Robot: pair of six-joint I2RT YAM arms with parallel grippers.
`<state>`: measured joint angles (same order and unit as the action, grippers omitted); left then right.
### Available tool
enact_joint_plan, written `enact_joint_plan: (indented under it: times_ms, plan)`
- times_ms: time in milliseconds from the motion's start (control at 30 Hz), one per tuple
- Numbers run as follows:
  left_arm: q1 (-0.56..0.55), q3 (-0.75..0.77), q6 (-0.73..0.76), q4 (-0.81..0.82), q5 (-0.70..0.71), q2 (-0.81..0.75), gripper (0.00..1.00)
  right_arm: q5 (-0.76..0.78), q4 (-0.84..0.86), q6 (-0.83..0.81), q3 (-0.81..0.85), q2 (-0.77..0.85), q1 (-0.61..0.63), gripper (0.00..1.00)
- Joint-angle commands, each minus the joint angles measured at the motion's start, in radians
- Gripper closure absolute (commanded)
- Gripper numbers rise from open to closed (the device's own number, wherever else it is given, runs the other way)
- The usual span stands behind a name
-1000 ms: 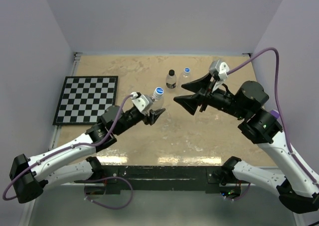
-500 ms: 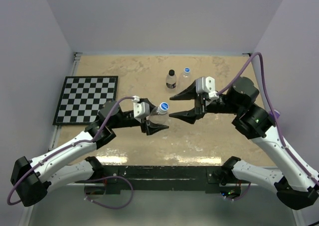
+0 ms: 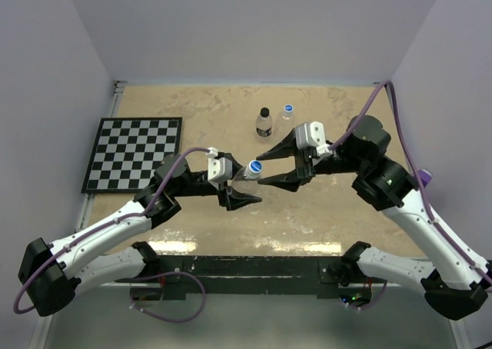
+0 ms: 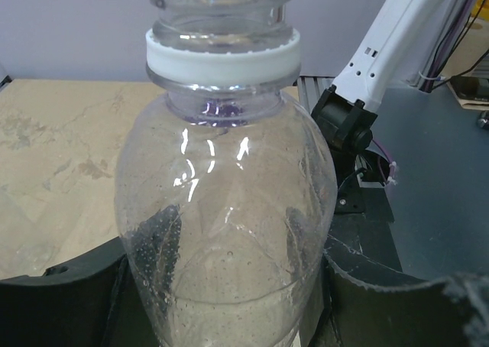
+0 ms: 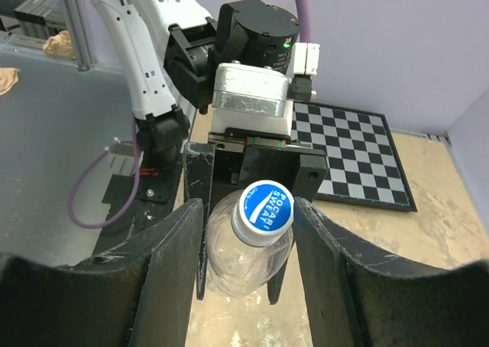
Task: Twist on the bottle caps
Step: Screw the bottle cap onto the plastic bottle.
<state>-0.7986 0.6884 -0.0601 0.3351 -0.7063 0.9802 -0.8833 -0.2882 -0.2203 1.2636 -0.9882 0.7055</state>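
Nearest the front edge of the tabletop [image 3: 307, 218], the left tool [image 3: 240, 187] is clamped on the belly of a clear bottle [image 3: 243, 176]. It holds the bottle off the surface, with the neck leaning toward the right arm. The thin wall looks soft, so that clamp has to resist twisting without crushing it; if the bottle turns inside the fingers, the thread gains nothing.

On the neck sits a blue cap [image 5: 263, 207]. In the left wrist view some thread shows between it and the white collar ring [image 4: 221, 56], so it is probably not screwed down fully.

The right tool [image 3: 261, 169] straddles the cap with its fingers apart and a narrow gap on each side, tighter on one side than the other. Before pinching, it would help to centre on the cap and line the wrist up with the tilted neck. Then grip the rim only, press lightly along the neck, and turn about that axis, so the cap neither skews nor cross-threads.

Toward the far edge stand a black-capped bottle [image 3: 264, 123] and, beyond it, a blue-capped bottle [image 3: 288, 111], both upright and well apart from the tools.
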Motion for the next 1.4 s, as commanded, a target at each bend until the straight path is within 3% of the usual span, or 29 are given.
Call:
enact_joint_plan:
  times_ms: [0,567,700,967,1100,1367]
  plan:
    - [0.002,0.045,-0.009,0.059,-0.03,-0.002,1.0,-0.026,0.034,-0.014,0.02,-0.007,-0.005,0.46]
    - [0.004,0.06,-0.015,0.056,-0.041,0.008,1.0,-0.039,0.017,-0.027,0.033,-0.03,-0.005,0.53]
    - [0.004,0.065,-0.007,0.042,-0.041,0.009,1.0,-0.036,0.008,-0.028,0.039,-0.033,-0.005,0.62]
    - [0.004,0.117,0.09,-0.091,0.002,0.003,1.0,0.004,-0.097,-0.051,0.094,-0.064,-0.005,0.93]
    - [0.004,0.157,0.15,-0.169,0.018,0.006,1.0,0.032,-0.149,-0.047,0.12,-0.086,-0.005,0.99]
    - [0.002,0.165,0.174,-0.188,0.057,-0.015,1.0,0.058,-0.192,-0.033,0.115,-0.118,-0.004,1.0]
